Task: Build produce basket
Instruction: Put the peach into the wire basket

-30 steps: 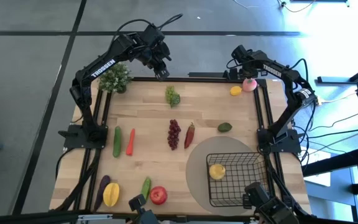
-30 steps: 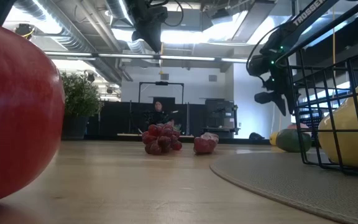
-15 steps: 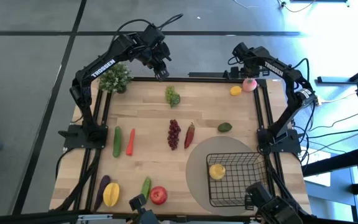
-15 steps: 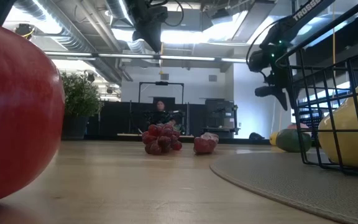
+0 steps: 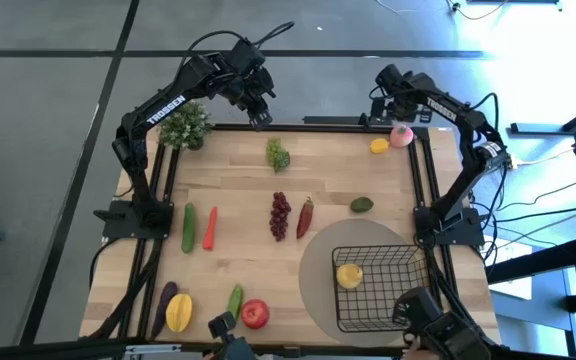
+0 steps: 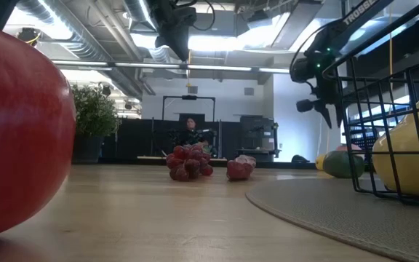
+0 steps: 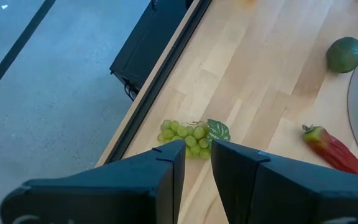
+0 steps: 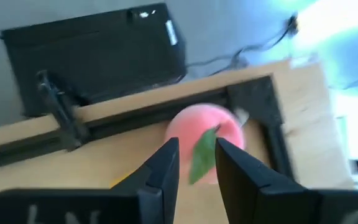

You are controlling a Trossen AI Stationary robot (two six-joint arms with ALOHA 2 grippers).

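Note:
The black wire basket [image 5: 373,290] stands on a round grey mat at the near right, with a yellow fruit [image 5: 348,275] inside. The produce lies spread over the wooden table. My left gripper [image 5: 259,116] hangs over the far edge, open by a narrow gap [image 7: 195,155], with nothing in it. Green grapes [image 7: 190,135] lie on the table below and beyond it. My right gripper [image 8: 196,152] hovers at the far right corner, open by a narrow gap, pointing down at a pink peach [image 8: 205,134] with a green leaf. A lemon [image 5: 379,146] lies beside the peach [image 5: 400,135].
Dark red grapes [image 5: 281,215], a red chili [image 5: 305,216] and a green fruit [image 5: 362,205] lie mid-table. A cucumber [image 5: 188,227] and a carrot [image 5: 209,227] lie at the left. An eggplant, a mango [image 5: 178,313] and a red apple [image 5: 255,314] sit near the front edge. A potted plant [image 5: 186,125] stands far left.
My right gripper has rolled about its own axis above the peach at the far right corner, and its gap has stayed the same. Nothing on the table has moved.

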